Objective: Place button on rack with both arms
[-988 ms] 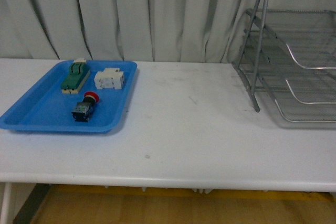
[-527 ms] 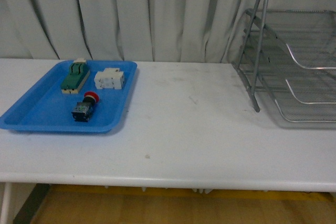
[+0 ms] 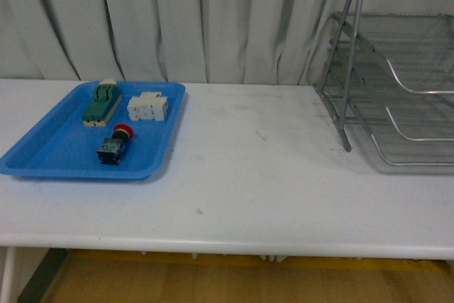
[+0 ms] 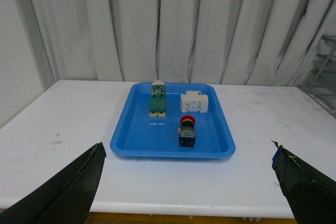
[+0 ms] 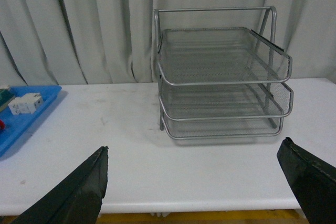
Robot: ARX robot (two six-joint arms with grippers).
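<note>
White table [image 3: 248, 175], blue tray [image 3: 57, 148] at left, rack [image 3: 345, 104] at right

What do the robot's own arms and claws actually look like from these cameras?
Little of them shows. The left gripper appears only as two matte black fingers, wedge-shaped and tapering to points; one edge carries tiny yellowish specks. The right gripper has the same plain black wedge fingers. No cables, markings or arm segments are in view; the front view shows neither arm.
</note>
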